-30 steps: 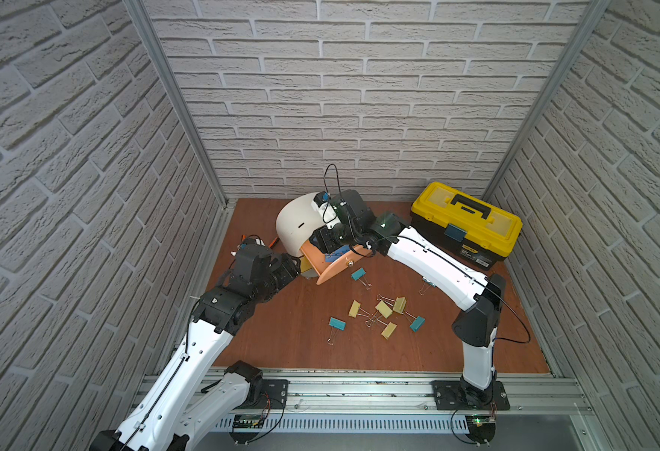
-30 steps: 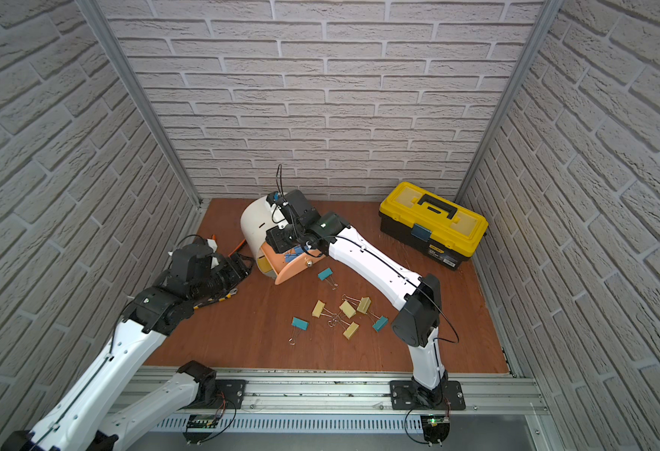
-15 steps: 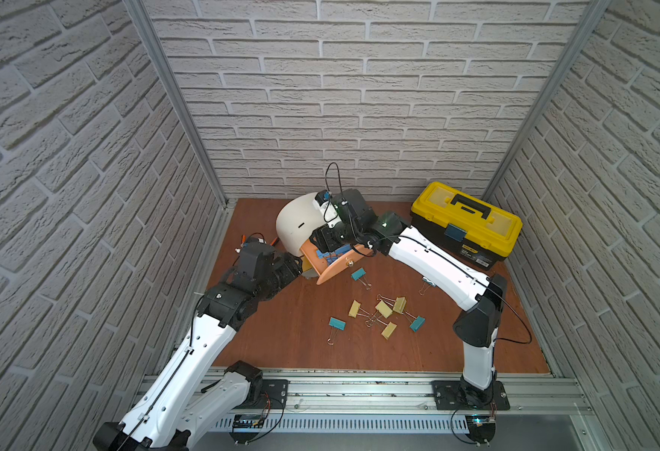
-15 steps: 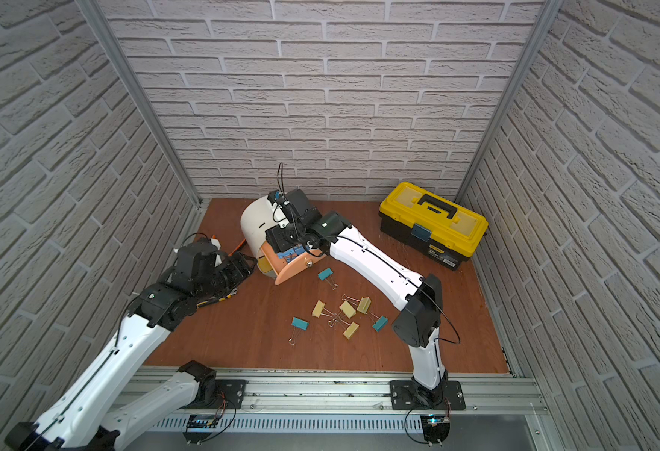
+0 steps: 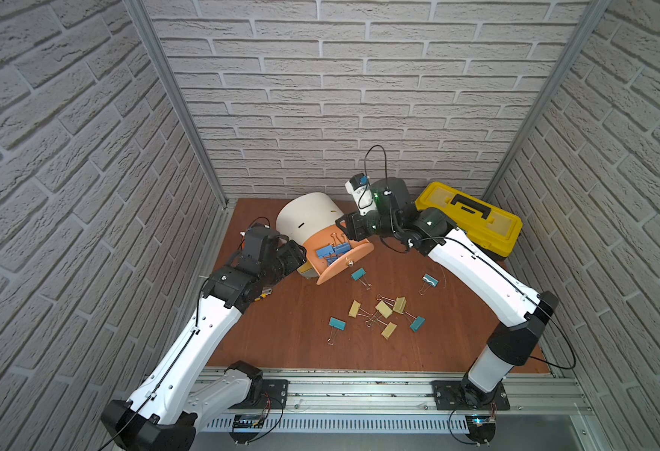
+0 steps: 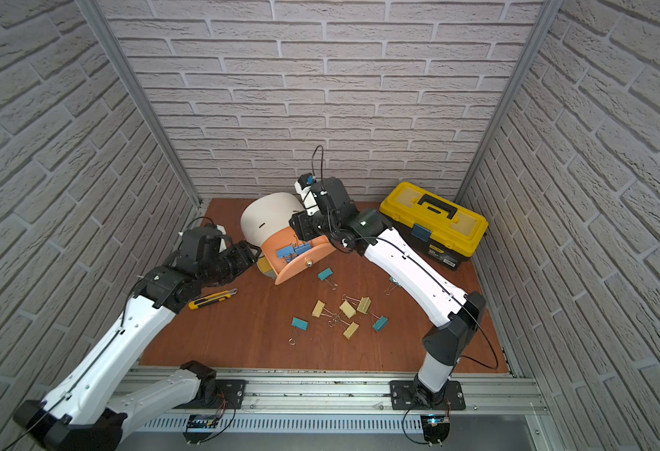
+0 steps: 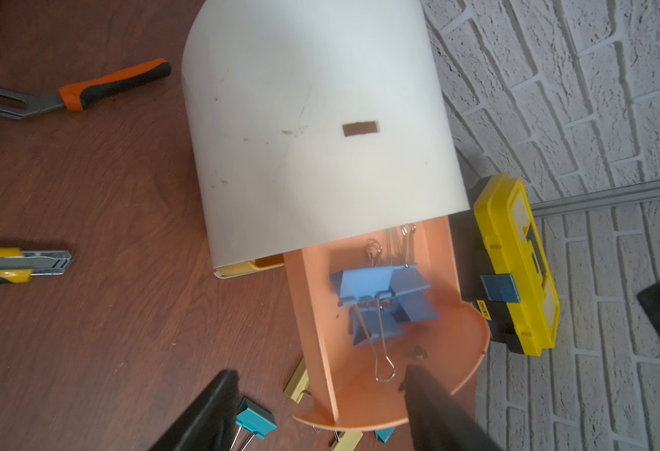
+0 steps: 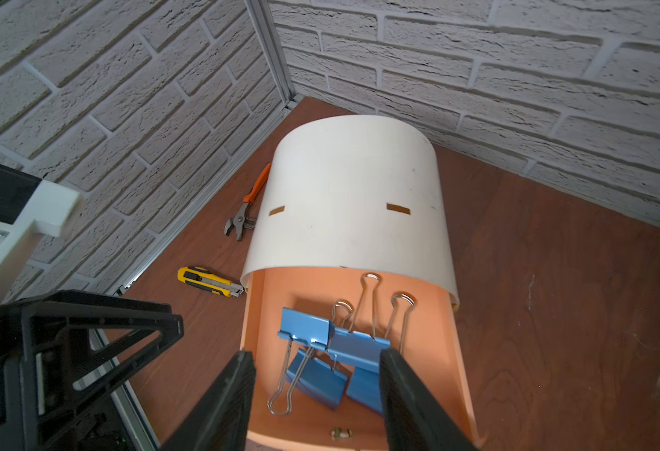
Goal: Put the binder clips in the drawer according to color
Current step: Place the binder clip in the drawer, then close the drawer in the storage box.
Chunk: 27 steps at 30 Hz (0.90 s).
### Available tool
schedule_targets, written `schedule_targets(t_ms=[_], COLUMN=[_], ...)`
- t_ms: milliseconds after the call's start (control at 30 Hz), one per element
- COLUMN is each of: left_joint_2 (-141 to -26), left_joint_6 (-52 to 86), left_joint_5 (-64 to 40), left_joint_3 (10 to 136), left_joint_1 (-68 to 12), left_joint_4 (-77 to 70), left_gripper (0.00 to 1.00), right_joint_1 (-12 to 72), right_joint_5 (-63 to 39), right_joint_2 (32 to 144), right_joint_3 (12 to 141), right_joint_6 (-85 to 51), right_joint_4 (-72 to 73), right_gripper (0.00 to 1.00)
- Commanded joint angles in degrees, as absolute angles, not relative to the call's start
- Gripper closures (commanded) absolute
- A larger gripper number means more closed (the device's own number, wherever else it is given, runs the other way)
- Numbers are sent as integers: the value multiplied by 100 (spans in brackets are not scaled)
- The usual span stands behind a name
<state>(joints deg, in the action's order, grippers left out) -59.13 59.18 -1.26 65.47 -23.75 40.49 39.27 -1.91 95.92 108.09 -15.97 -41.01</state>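
Drawn back slightly since a second ago, the right hand (image 8: 315,356) hangs empty, fingers apart, directly over the blue folded-metal binder clips (image 8: 308,332) lying in the pulled-out peach drawer (image 8: 431,324) of the white drum-shaped cabinet (image 8: 351,195). The left hand (image 7: 320,373), also spread, sits at that drawer's left side. Blue seems sorted. The next move is to fetch the teal clips (image 5: 337,323) and pale yellow clips (image 5: 383,308), which are scattered on the brown wooden counter (image 5: 281,343) in front of the drawer.

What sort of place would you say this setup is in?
Most likely a lab robot cell, dressed like a workshop: brick-pattern wall panels enclose a wooden tabletop, the left arm and right arm are bolted to an aluminium rail, and a yellow toolbox and utility knife lie about.
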Motion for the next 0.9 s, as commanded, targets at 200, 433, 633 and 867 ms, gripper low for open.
schedule_targets(t_ms=[200,433,633,867], left_joint_2=[-6150,-6130,-6054,-5898], left_joint_6=[5616,5647,5716,5807], left_joint_5=[-305,-323,-315,-300], left_joint_3=[6883,6764,6628,6445], left_joint_1=[-2339,-2337,-2335,-2334], left_joint_4=[4148,4146,4150,4175], left_gripper=[29,30,31,31], right_joint_1=[3518,3380,3375,3365], right_joint_5=[-765,-1674,-2189,-2272], right_joint_2=[8393,7920,7918,8048], right_joint_3=[9203,8056,7577,7407], right_joint_6=[-1973,-2392,-2810,-2961], right_joint_4=[-3712,-3250,-2906,-2731], right_gripper=[53,59,62,62])
